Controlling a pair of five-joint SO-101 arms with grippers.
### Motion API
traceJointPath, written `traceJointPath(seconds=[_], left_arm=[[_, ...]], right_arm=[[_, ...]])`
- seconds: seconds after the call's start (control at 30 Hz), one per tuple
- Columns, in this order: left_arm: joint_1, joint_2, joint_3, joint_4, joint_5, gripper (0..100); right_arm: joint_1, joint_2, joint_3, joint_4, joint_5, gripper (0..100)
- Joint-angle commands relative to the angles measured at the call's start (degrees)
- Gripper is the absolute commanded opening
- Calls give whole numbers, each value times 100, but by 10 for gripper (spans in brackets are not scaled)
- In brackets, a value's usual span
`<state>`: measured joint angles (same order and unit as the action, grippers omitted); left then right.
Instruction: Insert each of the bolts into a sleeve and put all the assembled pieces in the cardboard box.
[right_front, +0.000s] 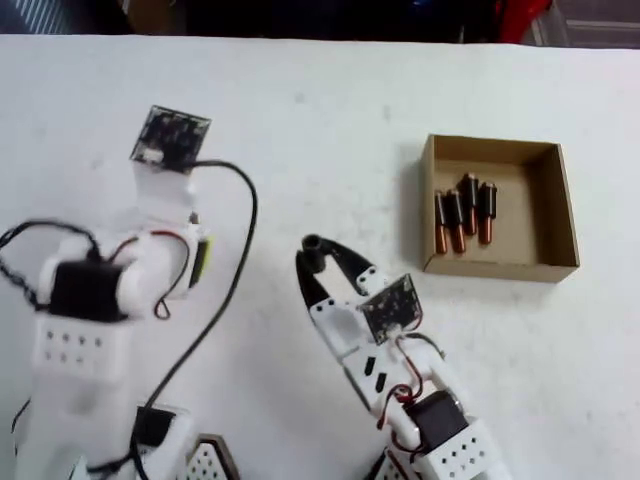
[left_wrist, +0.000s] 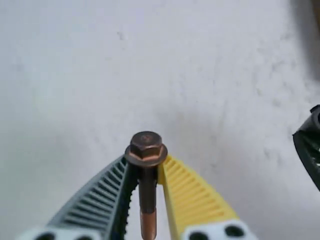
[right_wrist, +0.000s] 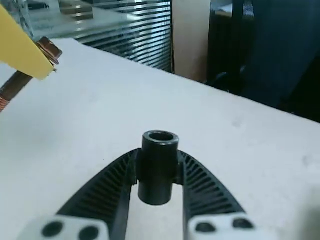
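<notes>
- In the box (right_front: 566, 205) sit what look like four finished pieces (right_front: 462, 215).
- Your left gripper (left_wrist: 145, 167) clamps a bolt (left_wrist: 146, 149), right gripper (right_wrist: 158, 162) a sleeve (right_wrist: 160, 144); joining and boxing remain.

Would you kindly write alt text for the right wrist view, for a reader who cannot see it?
The right gripper holds a black sleeve upright, its open end up, with the white table behind. Farther off, the yellow-fingered left gripper grips a copper bolt.
</notes>
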<state>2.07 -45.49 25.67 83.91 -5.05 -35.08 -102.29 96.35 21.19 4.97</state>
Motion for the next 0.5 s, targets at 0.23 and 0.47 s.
traceJointPath(seconds=[0.23, 0.47], left_arm=[[101, -734, -158, -844, 510, 24], [549, -760, 105, -1679, 923, 24]], right_arm=[[-681, -84, 53, -716, -62, 17], [-673, -66, 53, -699, -62, 17]])
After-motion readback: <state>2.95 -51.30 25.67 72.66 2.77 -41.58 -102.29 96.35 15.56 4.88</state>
